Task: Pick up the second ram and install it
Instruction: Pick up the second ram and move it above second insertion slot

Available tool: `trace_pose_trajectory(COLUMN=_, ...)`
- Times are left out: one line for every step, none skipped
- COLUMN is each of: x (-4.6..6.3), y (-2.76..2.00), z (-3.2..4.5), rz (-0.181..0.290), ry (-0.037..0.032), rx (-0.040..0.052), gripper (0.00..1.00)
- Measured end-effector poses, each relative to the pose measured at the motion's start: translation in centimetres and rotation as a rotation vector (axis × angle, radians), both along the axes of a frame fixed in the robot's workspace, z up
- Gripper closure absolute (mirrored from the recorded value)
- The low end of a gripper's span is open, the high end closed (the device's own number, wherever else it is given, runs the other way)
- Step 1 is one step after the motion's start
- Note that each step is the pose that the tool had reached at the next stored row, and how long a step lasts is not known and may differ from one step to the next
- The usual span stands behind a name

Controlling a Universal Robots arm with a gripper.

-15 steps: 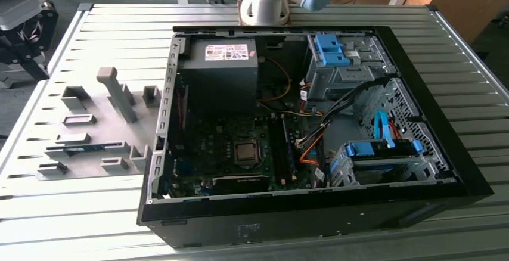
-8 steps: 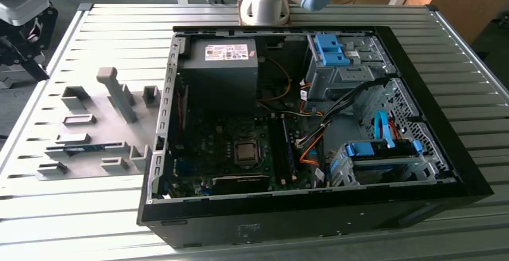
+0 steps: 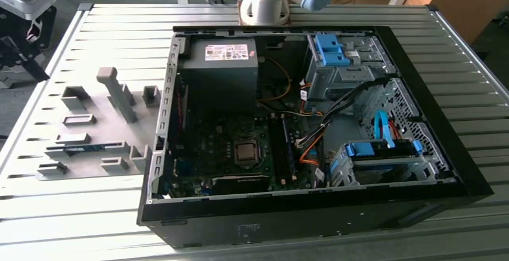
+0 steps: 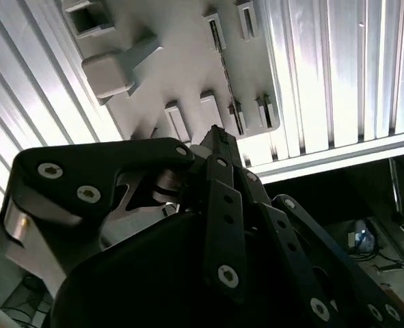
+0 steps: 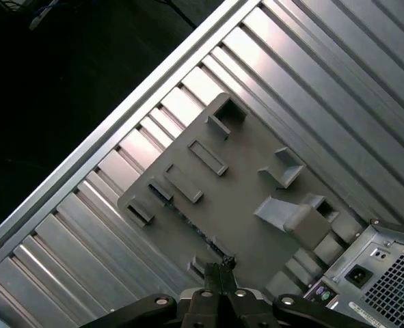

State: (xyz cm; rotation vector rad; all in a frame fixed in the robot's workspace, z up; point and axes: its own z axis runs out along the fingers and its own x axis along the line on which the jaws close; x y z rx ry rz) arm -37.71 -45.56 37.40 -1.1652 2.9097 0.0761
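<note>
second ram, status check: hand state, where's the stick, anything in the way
Hand shut, empty, raised over the grey fixture plate. Second ram lying in its fixture slot, not picked. No obstruction seen over it.

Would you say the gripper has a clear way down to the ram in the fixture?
Probably yes: the gripper hangs above the fixture, and nothing covers the ram in its slot.

Nothing legible here.
The power supply wears a white-and-red label, its print too small to make out.
</note>
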Motion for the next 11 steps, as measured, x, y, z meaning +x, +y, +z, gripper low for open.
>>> trace_pose_trajectory(x=0.0, y=0.0, z=-0.01, rz=0.019, ry=0.0001, rx=-0.0003, gripper=0.89)
trace_pose_trajectory(x=0.0, y=0.0, z=-0.03, rz=0.037, ry=0.0, rx=-0.0004, gripper=0.89)
trace_pose_trajectory(x=0.0, y=0.0, z=-0.05, rz=0.055, ry=0.0, rx=-0.0005, gripper=0.89)
trace_pose_trajectory(x=0.0, y=0.0, z=-0.07, rz=0.073, ry=0.0, rx=-0.0006, gripper=0.89)
trace_pose_trajectory(x=0.0, y=0.0, z=-0.09, rz=0.091, ry=0.0, rx=-0.0006, gripper=0.89)
trace_pose_trajectory(x=0.0, y=0.0, z=-0.11, rz=0.109, ry=0.0, rx=-0.0006, gripper=0.89)
trace_pose_trajectory(x=0.0, y=0.0, z=-0.13, rz=0.127, ry=0.0, rx=-0.0006, gripper=0.89)
trace_pose_trajectory(x=0.0, y=0.0, z=-0.16, rz=0.147, ry=0.0, rx=-0.0006, gripper=0.89)
trace_pose_trajectory(x=0.0, y=0.0, z=-0.17, rz=0.165, ry=0.0, rx=-0.0006, gripper=0.89)
trace_pose_trajectory(x=0.0, y=0.0, z=-0.19, rz=0.183, ry=0.0, rx=-0.0006, gripper=0.89)
trace_pose_trajectory(x=0.0, y=0.0, z=-0.2, rz=0.201, ry=-0.0001, rx=-0.0006, gripper=0.89)
